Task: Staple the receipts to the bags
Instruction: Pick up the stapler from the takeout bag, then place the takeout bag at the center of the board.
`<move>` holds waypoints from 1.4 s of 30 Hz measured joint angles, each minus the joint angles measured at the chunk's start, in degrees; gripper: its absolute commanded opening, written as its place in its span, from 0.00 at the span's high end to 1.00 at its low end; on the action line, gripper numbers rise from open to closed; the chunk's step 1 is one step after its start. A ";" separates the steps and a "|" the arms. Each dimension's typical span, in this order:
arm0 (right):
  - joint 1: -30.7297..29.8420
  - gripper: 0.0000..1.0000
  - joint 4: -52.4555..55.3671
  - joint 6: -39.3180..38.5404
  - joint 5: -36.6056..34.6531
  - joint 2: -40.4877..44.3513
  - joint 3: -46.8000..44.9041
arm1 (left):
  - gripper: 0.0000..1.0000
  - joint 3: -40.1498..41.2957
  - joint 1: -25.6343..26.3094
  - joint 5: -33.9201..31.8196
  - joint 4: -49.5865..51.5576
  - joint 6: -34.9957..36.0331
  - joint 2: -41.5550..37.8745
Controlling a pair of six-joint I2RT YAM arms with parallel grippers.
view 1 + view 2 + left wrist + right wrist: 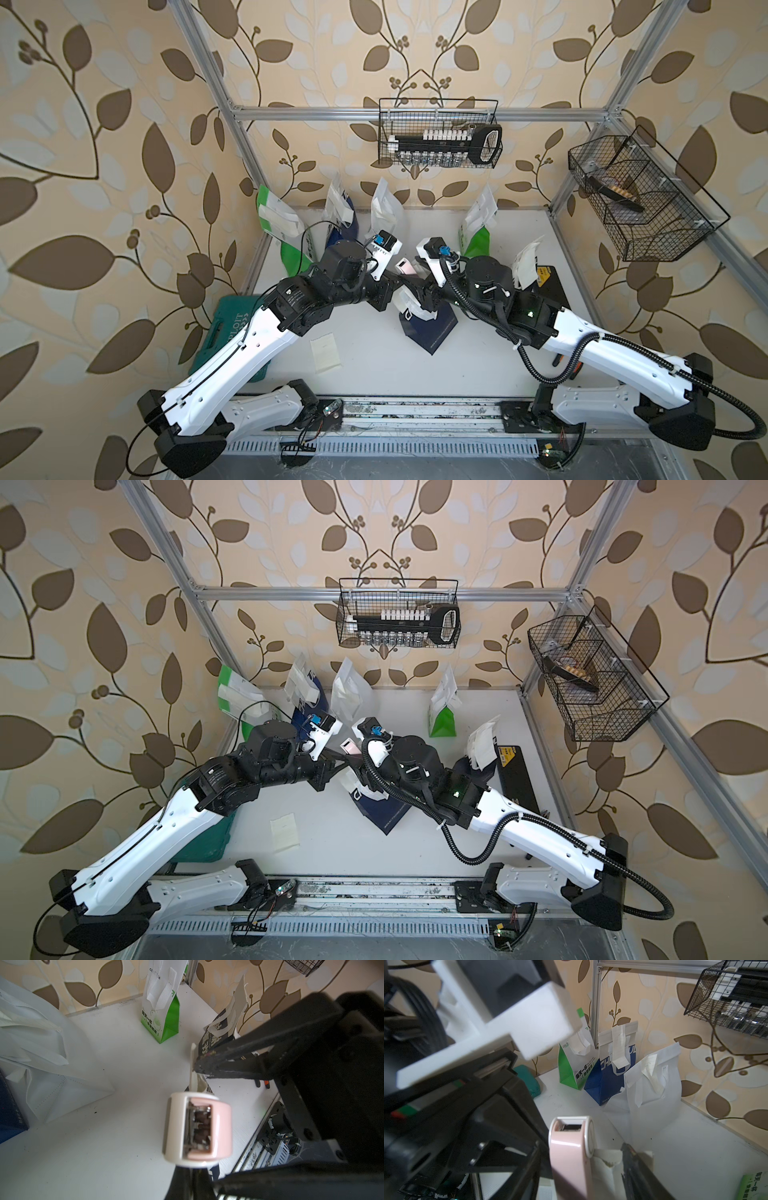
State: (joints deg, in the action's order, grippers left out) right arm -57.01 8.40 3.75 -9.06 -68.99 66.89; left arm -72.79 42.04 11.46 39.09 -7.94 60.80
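Table (374, 374): three bags (338, 210) in a row at far left, fourth bag (478, 232) far, right of centre, fifth bag (525, 262) at right beside a flat case (548, 286). Sixth bag (432, 328) is held up by its top in the left gripper, above mid-table, stapler (405, 266) just beyond its far end. Loose receipt (325, 353) near-left of it. Tool case (224, 332) at left edge. Wire basket (440, 133) on far wall, second basket (640, 199) on right wall.

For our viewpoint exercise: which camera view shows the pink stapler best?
The left wrist view: the stapler is large and close, mouth facing the camera, metal inside visible. The right wrist view shows its pink side, partly out of frame. In both top views it is a small sliver between the arms.
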 measured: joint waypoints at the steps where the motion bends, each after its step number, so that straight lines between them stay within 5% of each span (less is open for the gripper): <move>1: 0.00 0.47 -0.02 -0.20 0.02 -0.26 0.31 | 1.00 0.00 -0.02 -0.20 -0.02 0.00 0.00; 7: -0.15 0.74 -0.35 -1.07 -0.28 -2.54 1.57 | 1.00 0.02 0.33 0.04 0.09 -0.04 0.00; 14: -1.40 0.93 -1.86 -1.66 -7.15 -2.78 1.57 | 1.00 0.07 0.31 0.00 -0.04 -0.35 0.02; 24: 3.04 0.97 -4.20 -1.03 -26.91 -3.43 2.21 | 1.00 0.07 0.37 -0.63 -0.39 -1.27 0.44; 29: 5.57 0.98 -3.17 -0.52 -33.16 3.02 0.70 | 1.00 0.00 0.39 -4.17 -2.64 -3.45 2.82; 42: 5.77 0.98 -0.74 0.55 -41.66 17.11 -7.10 | 1.00 -19.71 0.42 -15.08 -6.49 -10.23 28.30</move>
State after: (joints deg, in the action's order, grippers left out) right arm -51.24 7.66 4.29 -50.72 -51.88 59.79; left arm -92.51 42.46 -3.62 32.60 -18.17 89.10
